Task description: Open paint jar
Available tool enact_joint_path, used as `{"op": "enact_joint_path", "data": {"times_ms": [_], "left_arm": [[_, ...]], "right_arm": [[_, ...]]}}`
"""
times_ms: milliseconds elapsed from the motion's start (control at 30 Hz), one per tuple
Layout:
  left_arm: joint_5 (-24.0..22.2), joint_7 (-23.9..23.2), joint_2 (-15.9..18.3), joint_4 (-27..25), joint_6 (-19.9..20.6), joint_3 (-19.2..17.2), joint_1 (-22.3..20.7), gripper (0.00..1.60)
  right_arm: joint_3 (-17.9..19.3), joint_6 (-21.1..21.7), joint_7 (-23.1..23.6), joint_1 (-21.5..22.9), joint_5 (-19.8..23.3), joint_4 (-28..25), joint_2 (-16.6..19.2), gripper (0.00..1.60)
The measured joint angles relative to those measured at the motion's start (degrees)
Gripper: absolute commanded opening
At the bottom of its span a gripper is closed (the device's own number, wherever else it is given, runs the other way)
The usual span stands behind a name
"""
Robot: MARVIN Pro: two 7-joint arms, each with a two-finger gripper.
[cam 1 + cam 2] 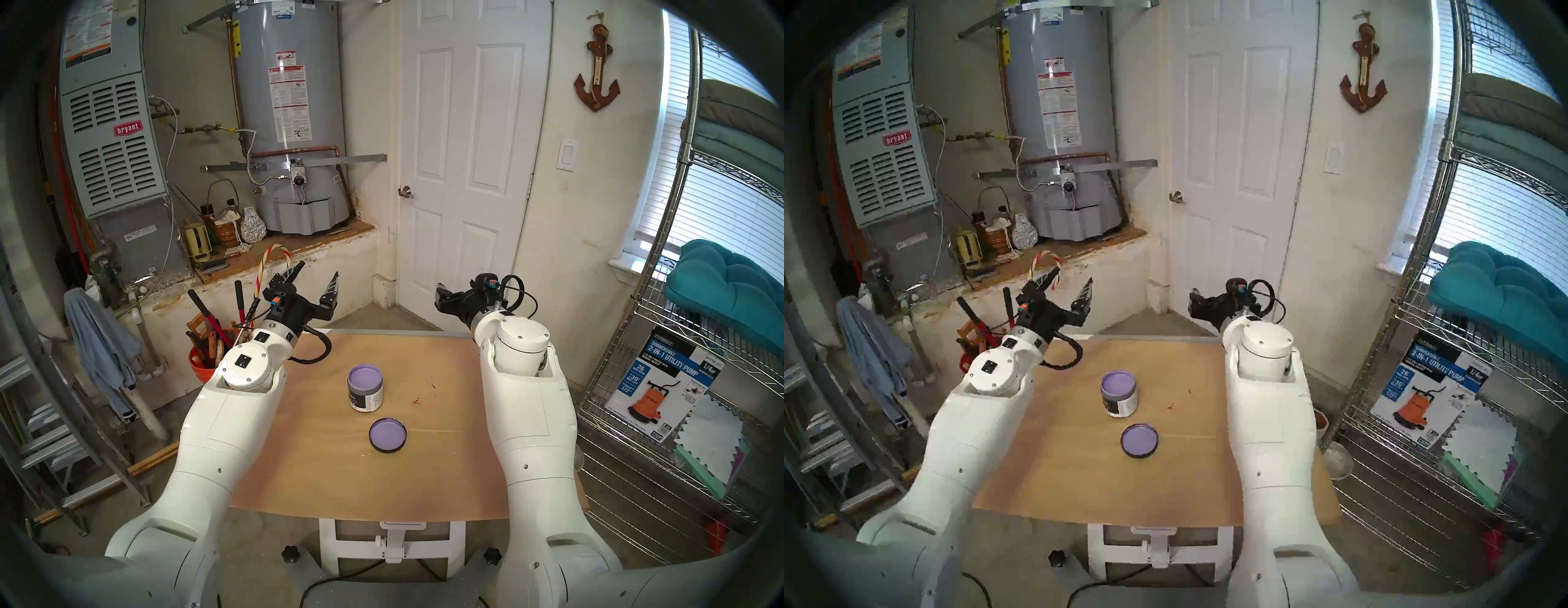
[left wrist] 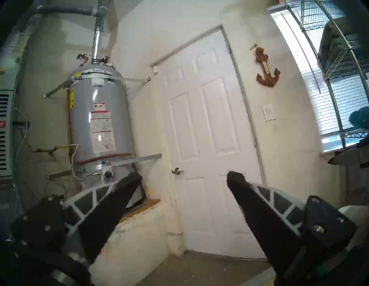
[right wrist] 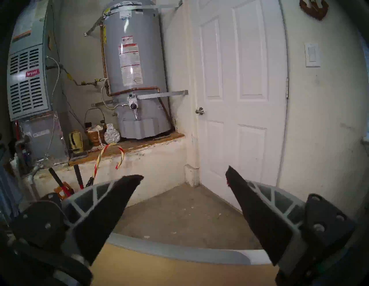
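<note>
Table (image 1: 445,446): one open paint jar (image 1: 365,388), one lid (image 1: 387,434) beside.

The paint jar (image 1: 365,389) stands upright and open mid-table, lavender paint showing. Its black-rimmed lid (image 1: 387,435) lies flat just beside it, toward the near edge.

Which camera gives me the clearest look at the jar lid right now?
Head stereo left: the lid lies unobstructed, sharply focused, on the table in front of the open paint jar. Head stereo right shows it too, softer. Neither wrist view shows it.
</note>
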Motion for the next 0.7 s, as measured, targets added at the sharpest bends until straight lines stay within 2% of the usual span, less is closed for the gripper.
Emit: {"op": "enact_joint_path", "data": {"times_ms": [233, 700], "left_arm": [[1.37, 1.62, -0.48, -1.42, 1.94, 0.00, 0.88, 1.60], [2.25, 2.34, -0.94, -2.30, 2.81, -0.22, 0.98, 1.60]], "right_arm": [[-0.05, 0.39, -0.74, -0.24, 0.04, -0.41, -0.41, 1.60], [-0.15, 0.29, -1.15, -0.43, 0.15, -0.58, -0.61, 1.60]]}}
